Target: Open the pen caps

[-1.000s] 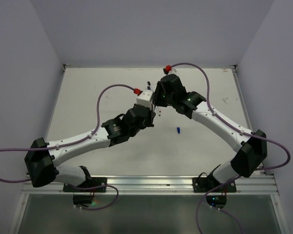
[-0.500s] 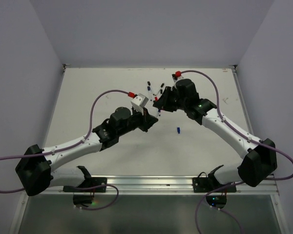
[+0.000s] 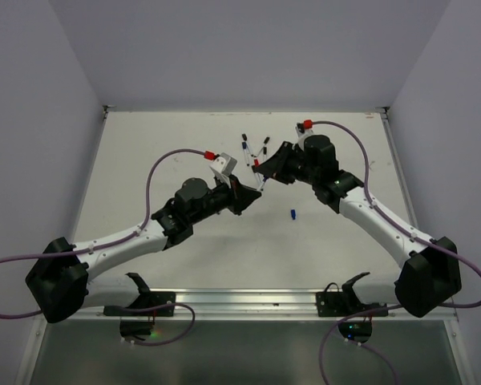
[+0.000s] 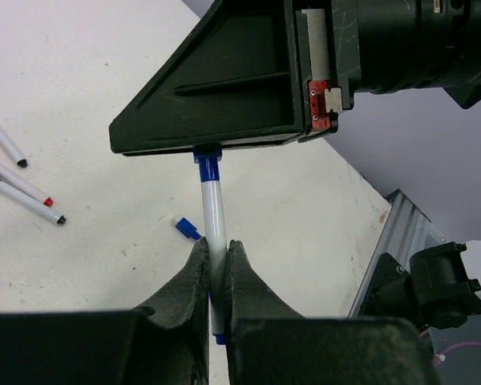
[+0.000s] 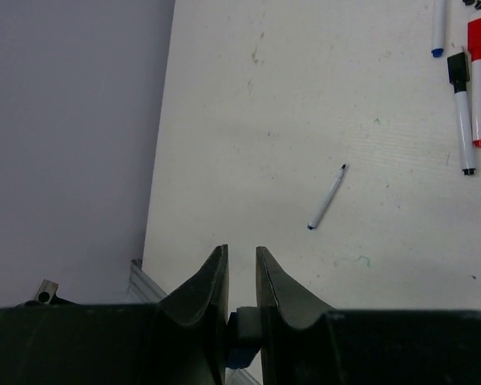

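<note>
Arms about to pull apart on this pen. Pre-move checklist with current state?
1. Hold: left gripper clamped on the pen: ok.
2. Hold: right gripper on the blue cap, blue shows between its fingers: ok.
3. Seating: blue cap on the pen, no gap visible: ok.
4. Path: loose cap and spare pens lie off to the side: ok.
5. Grip firm enough not to slip: cannot tell.

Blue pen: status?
Left gripper shut on pen. Right gripper shut on its blue cap, not yet off. Loose cap on table, out of way.
</note>
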You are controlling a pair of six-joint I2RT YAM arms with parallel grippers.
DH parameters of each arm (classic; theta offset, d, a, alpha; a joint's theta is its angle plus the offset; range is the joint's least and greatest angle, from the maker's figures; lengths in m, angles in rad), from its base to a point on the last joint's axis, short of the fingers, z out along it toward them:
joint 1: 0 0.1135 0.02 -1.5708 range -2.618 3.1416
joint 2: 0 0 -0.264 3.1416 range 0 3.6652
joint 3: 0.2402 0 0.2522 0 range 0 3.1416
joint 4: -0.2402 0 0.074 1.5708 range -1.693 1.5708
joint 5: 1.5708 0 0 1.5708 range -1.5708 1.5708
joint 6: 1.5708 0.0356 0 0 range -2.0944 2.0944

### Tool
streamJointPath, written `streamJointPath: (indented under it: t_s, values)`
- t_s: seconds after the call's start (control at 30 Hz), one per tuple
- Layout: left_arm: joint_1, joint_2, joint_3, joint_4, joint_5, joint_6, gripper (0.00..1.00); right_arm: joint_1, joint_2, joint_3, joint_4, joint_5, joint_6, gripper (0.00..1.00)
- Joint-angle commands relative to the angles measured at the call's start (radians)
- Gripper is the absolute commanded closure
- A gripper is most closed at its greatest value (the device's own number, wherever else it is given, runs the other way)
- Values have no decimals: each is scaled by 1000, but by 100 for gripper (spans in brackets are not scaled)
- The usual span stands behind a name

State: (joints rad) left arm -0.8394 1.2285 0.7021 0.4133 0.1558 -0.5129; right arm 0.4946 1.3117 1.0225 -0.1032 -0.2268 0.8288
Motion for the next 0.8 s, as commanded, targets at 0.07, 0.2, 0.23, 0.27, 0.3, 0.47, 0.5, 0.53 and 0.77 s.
streamJointPath:
  t_s: [0.07, 0.2, 0.23, 0.27, 0.3, 0.47, 0.5, 0.53, 0.77]
  values:
    - [-55, -66, -52, -19, 274, 27, 100, -244, 66, -2, 175, 275, -1, 100]
    - [-55, -61, -65, -4, 263, 27, 100, -283, 78, -13, 200, 257, 7, 100]
    - [-56, -61, -67, -2, 260, 28, 100, -286, 77, -10, 180, 264, 4, 100]
    - [-56, -58, -61, -11, 258, 34, 100, -292, 74, -18, 184, 268, 7, 100]
    - [-58, -55, -56, -40, 237, 39, 100, -297, 80, -22, 201, 244, 7, 100]
    - [-64, -34, -17, -68, 260, 80, 100, -288, 93, -9, 240, 137, -51, 100]
    - [-66, -23, -3, -91, 248, 99, 100, -274, 84, -9, 238, 139, -65, 100]
    - [-66, -20, 3, -103, 246, 103, 100, -260, 72, 1, 214, 129, -86, 100]
    - [-64, -14, 37, -111, 168, 77, 100, -238, 17, -2, 54, 17, -186, 25]
